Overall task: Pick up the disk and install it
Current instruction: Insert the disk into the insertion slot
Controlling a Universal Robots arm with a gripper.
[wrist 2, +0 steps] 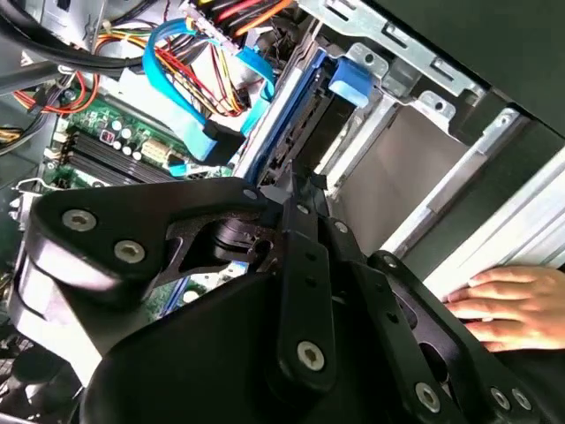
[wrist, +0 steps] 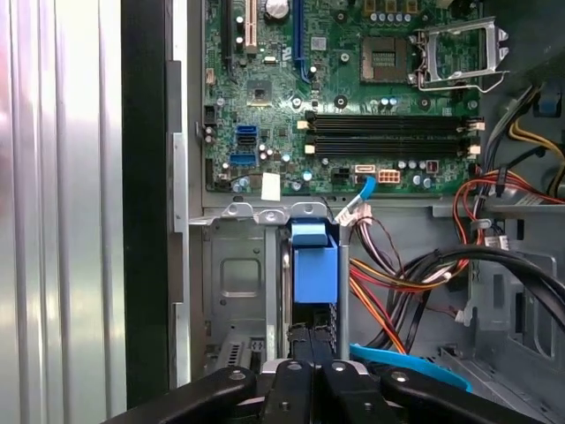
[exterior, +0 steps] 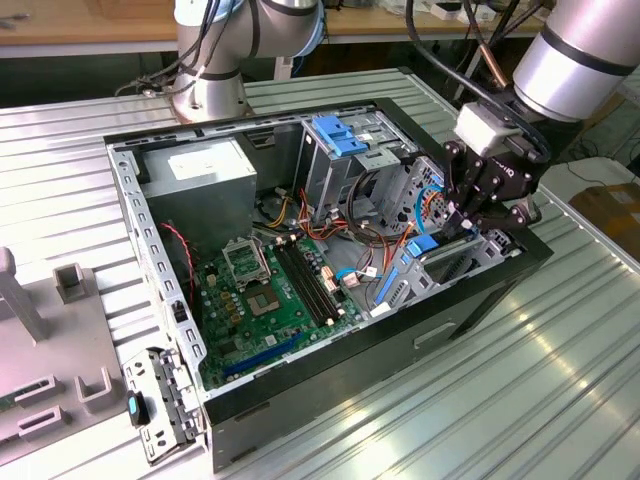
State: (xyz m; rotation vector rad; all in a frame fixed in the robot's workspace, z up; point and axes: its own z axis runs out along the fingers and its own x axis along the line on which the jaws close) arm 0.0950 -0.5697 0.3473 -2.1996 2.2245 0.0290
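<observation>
The arm is angling down into the open black computer case (exterior: 330, 375); its black end effector (wrist: 311, 343), fingers together, is touching the blue-railed black metal disk (wrist: 314, 261), sitting edgewise in the grey metal cage (wrist: 234, 283).

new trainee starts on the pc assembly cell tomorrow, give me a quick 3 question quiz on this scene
1. True or false: a person's hand rests on the ribbed table outside the computer case.
2. The gripper is nearest to: A the processor socket; B the drive cage; C the memory slots.
3. What colour plastic frames the disk standing in that cage?
Key: 1 true; 2 B; 3 blue.
</observation>
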